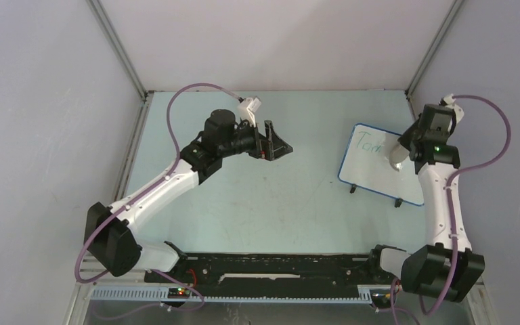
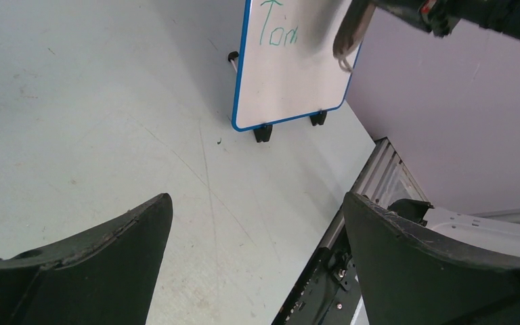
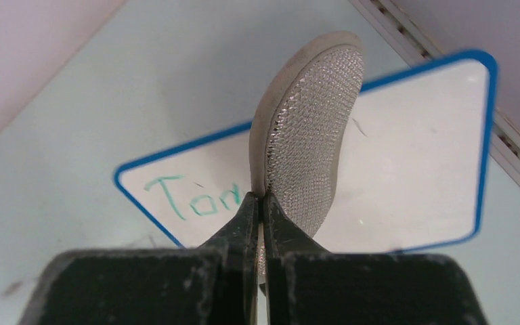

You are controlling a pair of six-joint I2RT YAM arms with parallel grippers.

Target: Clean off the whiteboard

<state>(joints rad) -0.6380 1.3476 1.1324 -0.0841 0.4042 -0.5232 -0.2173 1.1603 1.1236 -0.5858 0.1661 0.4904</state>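
The right pincer [image 3: 258, 202] is pressed tight on one soft pad [image 3: 308, 128], right by the board [image 1: 369, 172]. The left pincer [image 2: 257, 203] is spread wide and holds nothing. The one board sits at 3 o'clock on the table [image 1: 277, 203] and has one green word [image 3: 193, 196]. It looks light, stiff and slippery, so it may slide. Hold its blue rim [image 3: 489, 135].

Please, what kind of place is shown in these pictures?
Probably a robotics laboratory test cell, not a home or office. Plain grey panels in aluminium posts enclose a pale table, the left arm and right arm are bolted at its near edge, and a small whiteboard stands on it.
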